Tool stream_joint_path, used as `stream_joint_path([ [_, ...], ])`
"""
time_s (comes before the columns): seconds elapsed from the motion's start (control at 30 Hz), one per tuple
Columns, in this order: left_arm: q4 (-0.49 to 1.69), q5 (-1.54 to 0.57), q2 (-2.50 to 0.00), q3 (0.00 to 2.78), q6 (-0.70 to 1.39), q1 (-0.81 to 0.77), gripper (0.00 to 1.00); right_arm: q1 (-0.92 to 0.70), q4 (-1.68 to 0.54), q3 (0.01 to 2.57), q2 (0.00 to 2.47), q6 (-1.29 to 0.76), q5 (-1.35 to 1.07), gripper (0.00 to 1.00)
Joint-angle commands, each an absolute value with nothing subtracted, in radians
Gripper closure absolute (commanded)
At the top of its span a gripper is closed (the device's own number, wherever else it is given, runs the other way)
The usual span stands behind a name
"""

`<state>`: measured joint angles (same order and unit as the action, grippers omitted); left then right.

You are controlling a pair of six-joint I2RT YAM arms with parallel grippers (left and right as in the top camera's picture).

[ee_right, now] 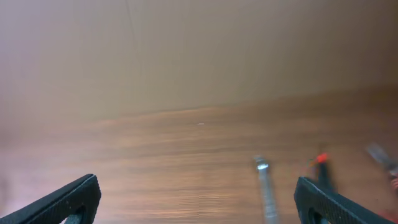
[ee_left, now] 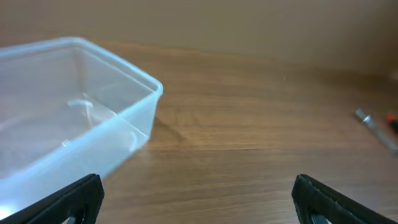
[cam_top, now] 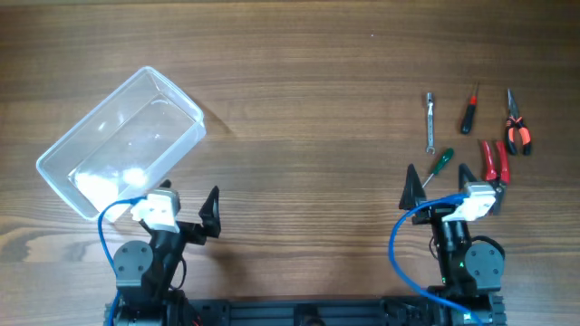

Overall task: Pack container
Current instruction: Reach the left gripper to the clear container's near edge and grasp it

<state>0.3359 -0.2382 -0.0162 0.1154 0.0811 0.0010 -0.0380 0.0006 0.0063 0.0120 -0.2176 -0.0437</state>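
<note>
The brown wood worktop [cam_top: 308, 109] holds the clear container [cam_top: 122, 140] on its left side, near the left end effector [ee_left: 199, 199], fingers wide apart. The right end effector [cam_top: 439, 181] is apart too; its view is blurry

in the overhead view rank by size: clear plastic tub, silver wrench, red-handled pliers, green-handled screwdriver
1. clear plastic tub, far the largest
2. red-handled pliers, longest tool
3. silver wrench
4. green-handled screwdriver

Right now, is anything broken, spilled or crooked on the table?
Nothing is broken or spilled. The container sits upright but crooked, turned slantwise to the table edge. It is empty; the tools lie apart on the other side.
</note>
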Motion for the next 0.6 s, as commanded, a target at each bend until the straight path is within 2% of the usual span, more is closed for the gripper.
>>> stream_joint_path([
  [0.0, 0.333, -0.261, -0.116, 0.247, 0.274, -0.003, 0.00, -0.034, 0.007, 0.031, 0.032, -0.468, -0.160, 0.00],
  [0.17, 0.375, -0.254, -0.421, 0.482, 0.274, -0.003, 0.00, -0.034, -0.025, 0.137, 0.144, -0.368, -0.283, 0.00],
  [0.33, 0.561, -0.254, -0.798, 0.816, 0.270, -0.003, 0.00, -0.034, -0.142, 0.334, 0.347, -0.324, -0.343, 0.00],
  [0.43, 0.733, -0.253, -0.992, 1.032, 0.265, -0.002, 0.00, -0.034, -0.311, 0.517, 0.511, -0.255, -0.398, 0.00],
  [0.57, 0.986, -0.253, -1.172, 1.271, 0.158, -0.002, 0.00, -0.034, -0.655, 0.785, 0.731, -0.225, -0.399, 0.00],
])
